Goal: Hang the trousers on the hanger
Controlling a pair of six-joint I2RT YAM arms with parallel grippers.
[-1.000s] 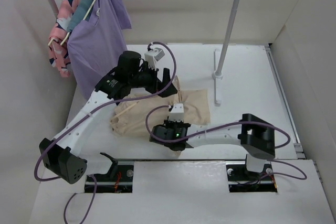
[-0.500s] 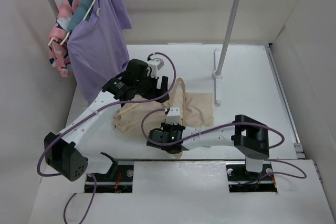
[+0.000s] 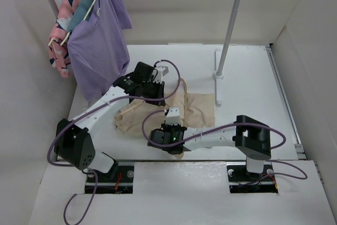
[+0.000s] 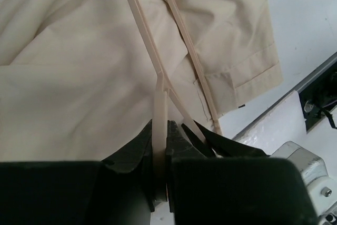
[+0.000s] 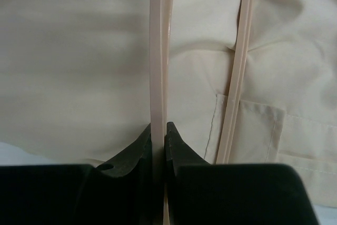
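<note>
One thin pale pink hanger (image 4: 150,46) lying across beige cloth trousers (image 3: 200,106) crumpled on the white tabletop (image 3: 247,72), left arm (image 3: 100,110) reaching forward, left fingers (image 4: 174,136) pinching its neck, right arm (image 3: 210,136) stretching low leftward, right fingers (image 5: 171,139) pinching one bar.

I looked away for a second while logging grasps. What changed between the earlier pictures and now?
The left claw came down over the trousers and closed from wide open onto the hanger. The trousers shifted slightly. The right claw stayed shut on the hanger, and the purple shirt on the rail did not move.
</note>
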